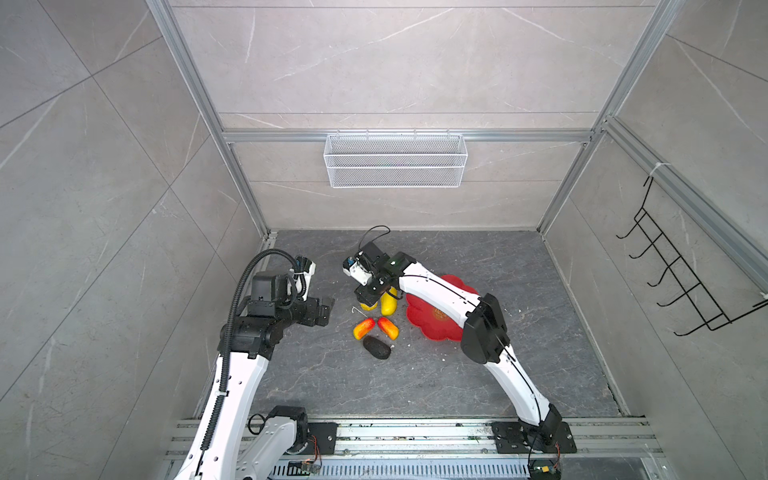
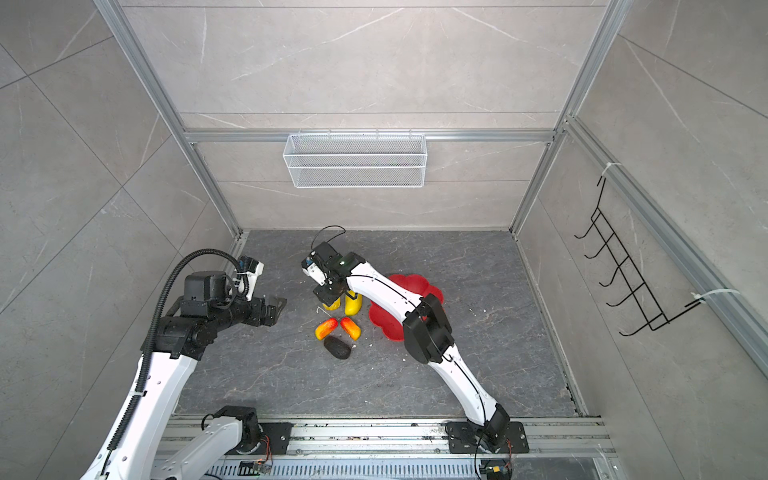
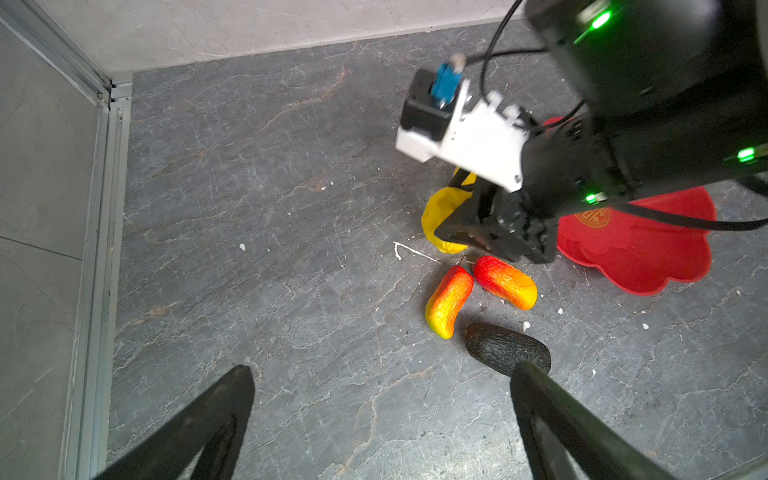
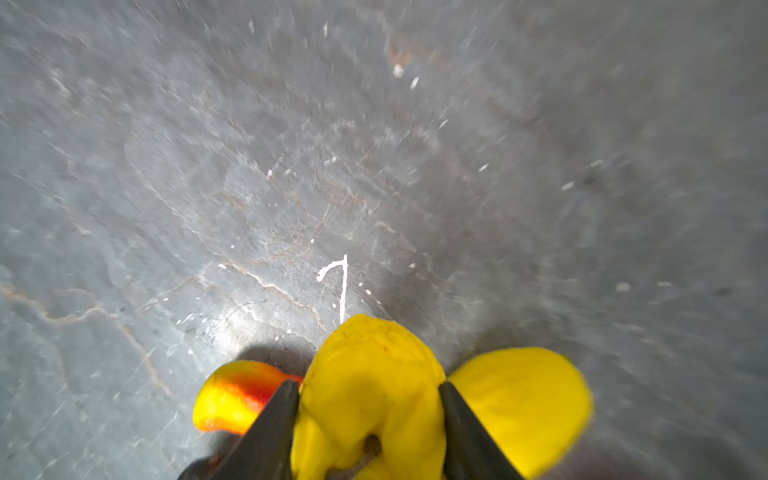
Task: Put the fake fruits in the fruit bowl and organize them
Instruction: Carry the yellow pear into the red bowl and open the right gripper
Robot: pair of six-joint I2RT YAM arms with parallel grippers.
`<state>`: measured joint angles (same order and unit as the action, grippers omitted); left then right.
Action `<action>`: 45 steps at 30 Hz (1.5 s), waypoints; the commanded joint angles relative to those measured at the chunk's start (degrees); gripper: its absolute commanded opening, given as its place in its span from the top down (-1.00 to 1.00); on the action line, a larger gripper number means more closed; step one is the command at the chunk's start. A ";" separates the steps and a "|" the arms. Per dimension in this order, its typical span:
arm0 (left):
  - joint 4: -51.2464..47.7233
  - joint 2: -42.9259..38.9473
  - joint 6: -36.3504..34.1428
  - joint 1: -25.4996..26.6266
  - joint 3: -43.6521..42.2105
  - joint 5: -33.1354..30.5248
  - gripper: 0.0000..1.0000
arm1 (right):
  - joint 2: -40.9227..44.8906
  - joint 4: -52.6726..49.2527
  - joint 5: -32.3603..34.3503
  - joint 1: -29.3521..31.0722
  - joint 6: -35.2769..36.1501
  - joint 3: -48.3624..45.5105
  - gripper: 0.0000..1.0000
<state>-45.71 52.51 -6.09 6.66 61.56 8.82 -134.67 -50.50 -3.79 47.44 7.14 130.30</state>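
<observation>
My right gripper (image 4: 368, 385) is shut on the round yellow fruit (image 4: 374, 361), one finger pressed on each side; in a top view it reaches down over that fruit (image 1: 369, 307). The elongated yellow fruit (image 1: 389, 306) lies right beside it. Two red-orange-yellow fruits (image 1: 364, 328) (image 1: 388, 327) and the black oval fruit (image 1: 377, 348) lie nearer the front on the dark floor. The red flower-shaped fruit bowl (image 1: 419, 316) sits to the right, partly under the right arm, with no fruit showing in it. My left gripper (image 3: 382, 370) hovers open and empty at the left (image 1: 328, 309).
A white wire mesh basket (image 1: 395, 162) hangs on the back wall. A black wire hook rack (image 1: 681, 270) hangs on the right wall. Aluminium frame posts stand at the corners, and a rail (image 1: 415, 432) runs along the front edge. White crumbs dot the floor.
</observation>
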 commanded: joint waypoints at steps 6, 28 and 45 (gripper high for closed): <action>1.94 -1.10 -1.13 -0.24 -0.12 -0.67 -1.00 | 31.04 12.14 5.36 -12.31 -2.51 -35.66 0.03; 1.76 -0.52 -0.86 -0.50 0.02 -0.08 -1.00 | 25.55 25.00 1.68 -22.69 -9.41 -49.16 0.07; 1.71 0.32 -1.19 -0.94 0.16 -0.33 -1.00 | 22.26 22.50 1.85 -21.90 -9.43 -46.97 -0.27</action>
<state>-45.56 53.21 -6.09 6.07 61.32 8.49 -111.72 -26.48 -1.76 24.99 -1.96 81.34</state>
